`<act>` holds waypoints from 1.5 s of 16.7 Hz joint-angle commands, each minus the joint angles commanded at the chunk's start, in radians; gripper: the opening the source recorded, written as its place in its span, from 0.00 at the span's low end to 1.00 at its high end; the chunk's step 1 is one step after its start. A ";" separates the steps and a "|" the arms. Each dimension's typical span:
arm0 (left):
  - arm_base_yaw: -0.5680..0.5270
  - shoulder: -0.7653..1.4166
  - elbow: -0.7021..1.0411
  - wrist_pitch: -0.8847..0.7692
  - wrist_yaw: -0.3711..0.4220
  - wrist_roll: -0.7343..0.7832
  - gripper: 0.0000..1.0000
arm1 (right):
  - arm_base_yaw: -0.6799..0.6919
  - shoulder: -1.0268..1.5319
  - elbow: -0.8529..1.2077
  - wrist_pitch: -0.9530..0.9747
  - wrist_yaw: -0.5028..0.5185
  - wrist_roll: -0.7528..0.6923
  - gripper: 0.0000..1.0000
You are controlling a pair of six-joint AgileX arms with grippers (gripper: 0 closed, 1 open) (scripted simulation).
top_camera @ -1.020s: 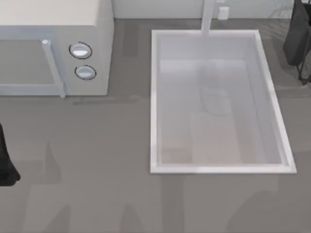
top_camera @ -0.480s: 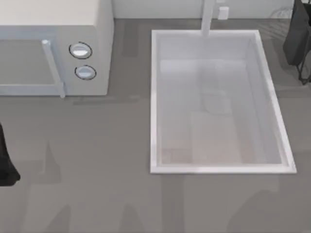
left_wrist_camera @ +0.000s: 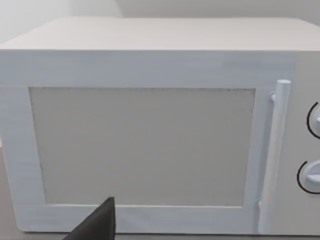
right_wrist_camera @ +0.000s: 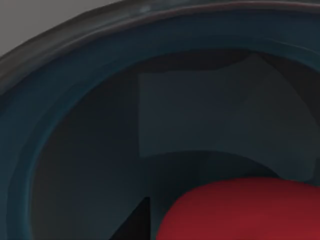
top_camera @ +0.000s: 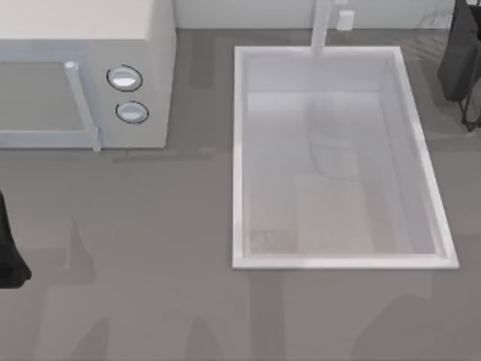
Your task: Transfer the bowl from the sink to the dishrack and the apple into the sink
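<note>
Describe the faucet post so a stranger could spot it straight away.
Find the big white sink sunk into the grey counter, right of the microwave. At the middle of its far rim a slim white faucet post rises, taller and thinner than anything nearby.

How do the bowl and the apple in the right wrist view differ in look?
The bowl is deep blue and hollow, with a curved wall and a darker rim; the apple is plain bright red and solid-looking. The bowl spans nearly the whole right wrist view, while the apple takes one corner of it. Both are rounded and seen very close.
</note>
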 joint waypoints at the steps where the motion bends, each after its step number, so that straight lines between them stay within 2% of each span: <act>1: 0.000 0.000 0.000 0.000 0.000 0.000 1.00 | 0.000 0.000 0.000 0.000 0.000 0.000 0.00; 2: 0.000 0.000 0.000 0.000 0.000 0.000 1.00 | -0.007 -0.082 0.034 -0.072 -0.041 0.005 0.00; 6: 0.000 0.000 0.000 0.000 0.000 0.000 1.00 | -0.009 -0.109 0.097 -0.145 -0.041 0.001 0.00; 11: 0.000 0.000 0.000 0.000 0.000 0.000 1.00 | -0.011 -0.176 0.237 -0.407 -0.040 -0.001 0.00; 14: 0.000 0.000 0.000 0.000 0.000 0.000 1.00 | -0.011 -0.224 0.301 -0.485 -0.042 -0.001 0.00; 20: 0.000 0.000 0.000 0.000 0.000 0.000 1.00 | -0.006 -0.223 0.303 -0.478 -0.038 0.000 0.00; 25: 0.000 0.000 0.000 0.000 0.000 0.000 1.00 | 0.111 -0.193 0.296 -0.292 0.028 0.047 0.00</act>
